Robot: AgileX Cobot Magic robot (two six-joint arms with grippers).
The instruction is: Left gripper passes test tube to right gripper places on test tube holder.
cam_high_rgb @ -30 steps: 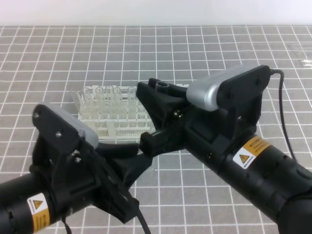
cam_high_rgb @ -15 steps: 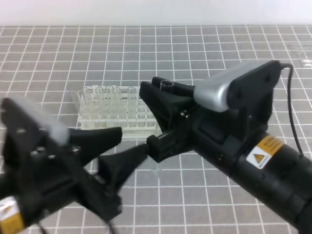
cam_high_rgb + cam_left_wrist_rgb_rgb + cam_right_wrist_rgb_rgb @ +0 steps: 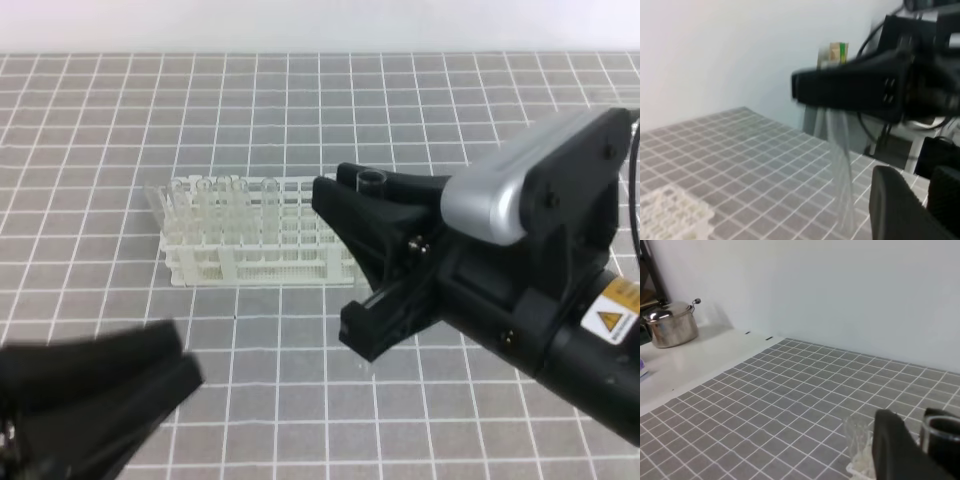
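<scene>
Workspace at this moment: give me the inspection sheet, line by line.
Surface: grey tiled mat, white grid lines.
Job's things: test tube holder holds several clear tubes at its left end; test tube hangs upright from the right gripper.
Clutter: a clear item at the mat's far right edge.
Grippers: right gripper shut on the test tube; left gripper blurred, low left, jaws nearly together, holding nothing.
Cables: black cable behind the right wrist.
Surroundings: white wall; steel pot on a white counter.
</scene>
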